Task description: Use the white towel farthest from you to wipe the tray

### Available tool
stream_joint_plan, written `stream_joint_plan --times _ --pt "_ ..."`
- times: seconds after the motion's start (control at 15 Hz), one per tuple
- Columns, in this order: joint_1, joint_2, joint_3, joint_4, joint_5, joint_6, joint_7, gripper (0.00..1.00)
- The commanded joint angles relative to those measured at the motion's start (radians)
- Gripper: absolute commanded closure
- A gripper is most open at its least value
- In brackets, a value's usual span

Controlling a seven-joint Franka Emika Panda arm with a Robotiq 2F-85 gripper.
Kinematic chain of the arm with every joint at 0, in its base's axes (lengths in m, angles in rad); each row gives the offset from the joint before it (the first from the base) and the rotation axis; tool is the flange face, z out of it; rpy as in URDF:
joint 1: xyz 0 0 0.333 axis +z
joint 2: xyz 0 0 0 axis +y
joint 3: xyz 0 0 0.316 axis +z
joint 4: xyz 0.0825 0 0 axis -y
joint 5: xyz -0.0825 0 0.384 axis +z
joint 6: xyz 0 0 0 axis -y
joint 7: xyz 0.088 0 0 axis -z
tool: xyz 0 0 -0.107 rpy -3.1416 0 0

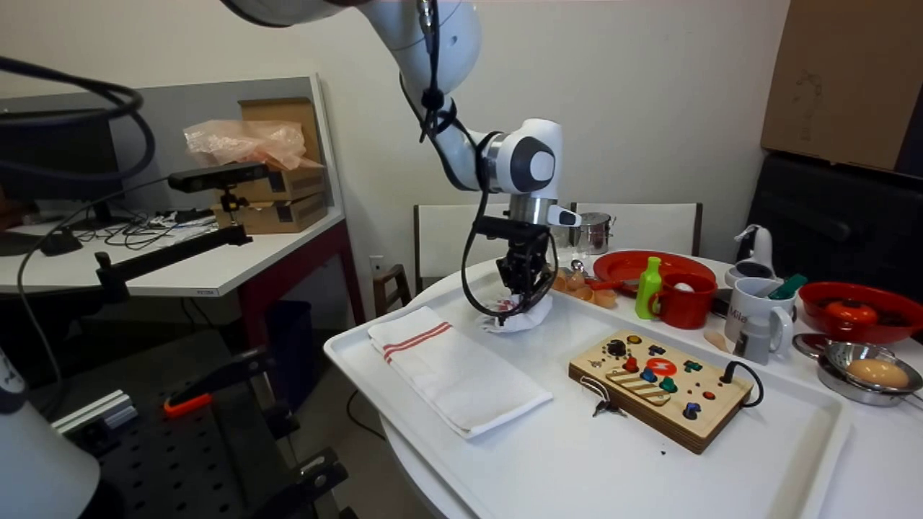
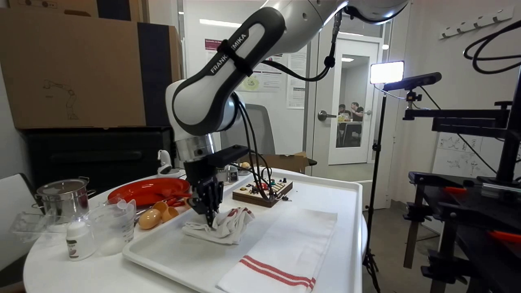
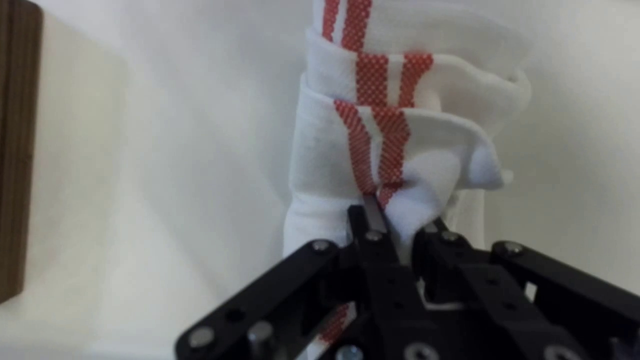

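The white towel with thin red stripes is a bunched, folded bundle on the tray, seen in both exterior views [image 1: 532, 318] [image 2: 235, 224]. In the wrist view the towel [image 3: 330, 155] shows its striped folds in front of the jaws. My gripper [image 3: 402, 224] points down with a fold of this towel pinched between its fingers. In an exterior view the gripper [image 2: 210, 219] presses into the towel at tray level; its fingertips are partly hidden by cloth. The large white tray [image 1: 562, 454] lies under the towel and also shows in an exterior view [image 2: 163, 254].
A larger flat towel [image 1: 461, 375] with red stripes lies on the tray beside the bundle. A wooden board with knobs [image 1: 660, 389] also sits on the tray. Eggshells [image 1: 580, 288], a green bottle [image 1: 649, 288], a red mug [image 1: 685, 303] and a red plate [image 2: 150, 191] stand beyond the rim.
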State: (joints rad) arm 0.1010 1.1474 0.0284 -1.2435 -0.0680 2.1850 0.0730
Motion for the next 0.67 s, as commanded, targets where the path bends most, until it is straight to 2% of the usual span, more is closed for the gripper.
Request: stream_joint_plan --times 0.0,0.6 --pt "0.047 0.012 0.019 -0.008 0.026 0.002 0.042 0.97" --pt "0.139 0.084 0.009 0.114 0.050 -0.026 0.217 0.97"
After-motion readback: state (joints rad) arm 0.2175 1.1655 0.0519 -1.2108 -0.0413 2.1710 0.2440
